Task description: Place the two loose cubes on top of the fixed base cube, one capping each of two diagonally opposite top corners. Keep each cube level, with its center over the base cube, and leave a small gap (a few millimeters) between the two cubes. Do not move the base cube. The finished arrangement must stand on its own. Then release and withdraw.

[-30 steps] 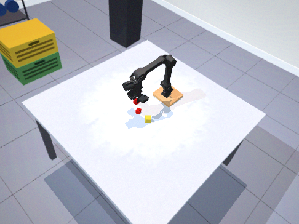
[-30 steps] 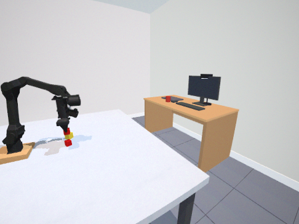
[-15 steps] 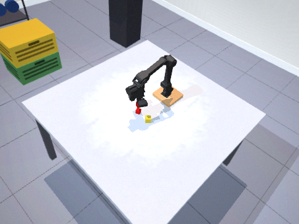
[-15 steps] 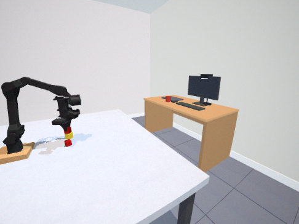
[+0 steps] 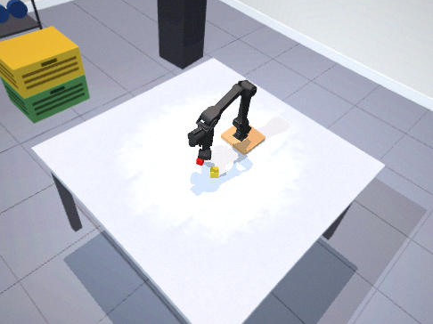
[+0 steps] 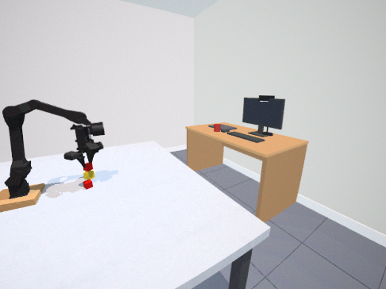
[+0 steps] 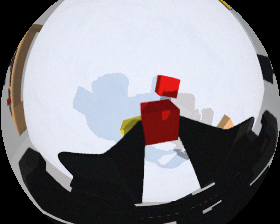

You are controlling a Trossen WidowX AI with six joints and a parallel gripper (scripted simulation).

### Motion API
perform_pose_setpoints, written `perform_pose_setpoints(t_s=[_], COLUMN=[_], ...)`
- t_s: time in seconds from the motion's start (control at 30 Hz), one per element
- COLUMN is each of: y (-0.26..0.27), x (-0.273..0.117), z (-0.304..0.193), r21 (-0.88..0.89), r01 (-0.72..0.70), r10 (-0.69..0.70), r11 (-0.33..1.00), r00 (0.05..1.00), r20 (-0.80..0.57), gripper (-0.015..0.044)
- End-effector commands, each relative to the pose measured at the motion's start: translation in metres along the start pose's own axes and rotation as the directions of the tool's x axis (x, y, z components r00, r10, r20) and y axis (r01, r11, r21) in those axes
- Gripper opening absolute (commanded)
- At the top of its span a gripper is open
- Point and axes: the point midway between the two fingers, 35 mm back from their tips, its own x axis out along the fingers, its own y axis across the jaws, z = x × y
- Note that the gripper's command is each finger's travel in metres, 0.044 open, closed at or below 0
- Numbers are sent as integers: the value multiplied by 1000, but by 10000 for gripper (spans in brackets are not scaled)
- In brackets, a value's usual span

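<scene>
My gripper [image 5: 205,157] [image 6: 87,166] [image 7: 159,122] is shut on a red cube [image 6: 88,167] [image 7: 160,126], which it holds above the table; the top view does not clearly show this cube behind the fingers. The other red cube [image 5: 200,162] [image 6: 88,184] [image 7: 168,86] lies on the table, separate from the yellow cube. The yellow cube [image 5: 215,173] [image 6: 89,175] [image 7: 130,125] stands on the table; in the wrist view a finger partly hides it. In the exterior view the held cube appears directly over the yellow one, but contact cannot be told.
The arm stands on a wooden board [image 5: 253,144] [image 6: 24,205] on the white table [image 5: 214,266] [image 6: 159,225]. Its shadow falls around the cubes. Off the table are stacked crates [image 5: 44,72], a dark pillar [image 5: 182,21] and a desk [image 6: 278,146] with a monitor.
</scene>
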Motion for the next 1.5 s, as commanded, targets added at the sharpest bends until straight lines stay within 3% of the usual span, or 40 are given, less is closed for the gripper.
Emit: perform_pose_setpoints(t_s=[0.0, 0.63, 1.47], y=[3, 23, 25], x=[2, 9, 32], z=[-6, -37, -38], r21=[97, 570, 579], r01=[4, 2, 2], r10=[-4, 1, 1], r11=[995, 822, 815], r00=[1000, 1000, 1000], r20=[0, -4, -5], gripper=[105, 105, 105])
